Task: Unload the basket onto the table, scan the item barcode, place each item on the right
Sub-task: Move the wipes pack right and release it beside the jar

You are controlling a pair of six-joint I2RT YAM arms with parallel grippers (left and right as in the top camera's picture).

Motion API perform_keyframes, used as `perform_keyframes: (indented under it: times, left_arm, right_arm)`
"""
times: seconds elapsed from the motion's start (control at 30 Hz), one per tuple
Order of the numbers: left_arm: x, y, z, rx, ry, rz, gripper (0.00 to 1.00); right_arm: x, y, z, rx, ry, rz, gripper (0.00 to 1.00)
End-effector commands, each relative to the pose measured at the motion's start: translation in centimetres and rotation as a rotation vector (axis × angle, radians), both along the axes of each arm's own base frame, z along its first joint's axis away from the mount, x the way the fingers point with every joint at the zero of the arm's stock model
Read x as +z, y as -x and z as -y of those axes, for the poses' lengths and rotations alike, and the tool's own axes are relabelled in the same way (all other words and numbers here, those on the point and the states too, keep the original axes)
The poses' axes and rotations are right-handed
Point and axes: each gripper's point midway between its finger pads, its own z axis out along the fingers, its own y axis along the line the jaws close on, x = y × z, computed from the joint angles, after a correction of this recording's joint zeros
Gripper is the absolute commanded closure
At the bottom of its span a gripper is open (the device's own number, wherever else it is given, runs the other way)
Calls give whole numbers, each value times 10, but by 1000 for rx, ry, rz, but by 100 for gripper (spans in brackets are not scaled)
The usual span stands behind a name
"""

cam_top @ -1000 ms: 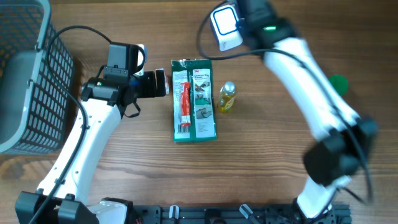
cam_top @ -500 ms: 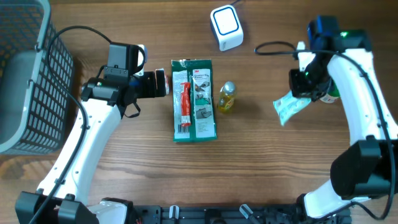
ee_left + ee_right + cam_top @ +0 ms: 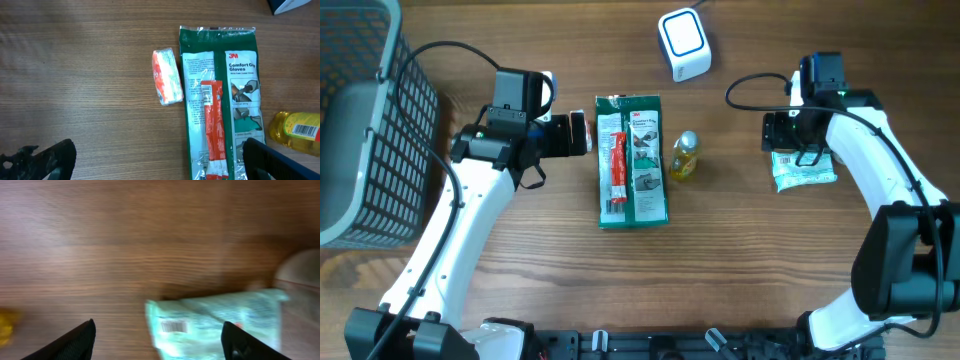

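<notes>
right tool (image 3: 796,148) stands open, its two dark fingers spread wide in the right wrist view (image 3: 157,325), gripping nothing. between and just beyond those fingers a pale green plastic packet (image 3: 215,317) lies flat on the wooden worktop (image 3: 750,260), with a small printed barcode facing up near its left end; that view is blurred, so the print cannot be read. from overhead the packet (image 3: 803,168) sits on the right side of the worktop, just below the tool's body and partly under the arm. the white square barcode scanner (image 3: 684,44) rests near the far edge, well apart from the packet, up and to its left.

left tool (image 3: 578,133) is open too, fingers wide apart at the bottom corners of its own view (image 3: 159,142), holding nothing. it hangs just beside the left edge of a flat green plastic pack of gloves (image 3: 640,160) in the middle of the worktop. a narrow red sachet (image 3: 616,165) lies lengthwise on that pack. a small yellow bottle (image 3: 684,157) lies just beside the pack's right edge. the left wrist view shows a small orange-and-white packet (image 3: 167,76) touching or nearly touching the pack's left edge. a grey wire basket (image 3: 360,120) stands at the far left.
</notes>
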Motion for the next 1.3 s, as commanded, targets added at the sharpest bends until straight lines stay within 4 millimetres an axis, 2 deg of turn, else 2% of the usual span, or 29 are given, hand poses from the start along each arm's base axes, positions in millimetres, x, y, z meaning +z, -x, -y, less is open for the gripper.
perform_keyframes:
  times: [0.0, 0.03, 0.07, 0.2, 0.37, 0.43, 0.53, 0.63, 0.77, 0.87, 0.93, 1.0, 1.07, 1.13, 1.23, 1.27]
  left_arm:
    - [6, -3, -2, 3, -7, 19, 0]
    - [6, -3, -2, 3, -7, 19, 0]
    - [6, -3, -2, 3, -7, 19, 0]
    - [6, -3, -2, 3, -7, 19, 0]
    - [6, -3, -2, 3, -7, 19, 0]
    - [6, -3, -2, 3, -7, 19, 0]
    - [6, -3, -2, 3, -7, 19, 0]
    - [6, -3, -2, 3, -7, 19, 0]
    - [6, -3, -2, 3, -7, 19, 0]
    - [6, -3, -2, 3, -7, 19, 0]
    - [6, -3, -2, 3, -7, 19, 0]
    - [6, -3, -2, 3, -7, 19, 0]
    - [6, -3, -2, 3, -7, 19, 0]
    - [6, -3, -2, 3, -7, 19, 0]
    - [6, -3, -2, 3, -7, 19, 0]
    - [6, -3, -2, 3, -7, 19, 0]
  right_arm:
    - [-3, -3, -21, -144, -165, -2, 73]
    - [-3, -5, -17, -189, -157, 6, 92]
    - [-3, -7, -13, -232, -144, 13, 96]
    - [-7, -17, -7, -286, -131, 68, 96]
    - [-35, -12, 0, -321, -112, 111, 95]
    - [-49, -1, 12, -342, -46, 102, 96]
    - [-59, 20, 20, -335, 21, 29, 96]
    - [-66, 55, 22, -232, 79, -120, 92]
    - [-66, 101, 41, -225, 208, -295, 87]
    - [-62, 112, 53, -228, 282, -334, 84]
    - [-57, 110, 52, -228, 281, -335, 84]
    - [-47, 100, 41, -212, 215, -329, 85]
    - [-30, 79, 3, -86, 5, -303, 84]
    - [-8, 61, -34, -11, -208, -258, 69]
    - [7, 45, -56, 18, -337, -204, 44]
    - [8, 41, -57, 20, -339, -188, 0]
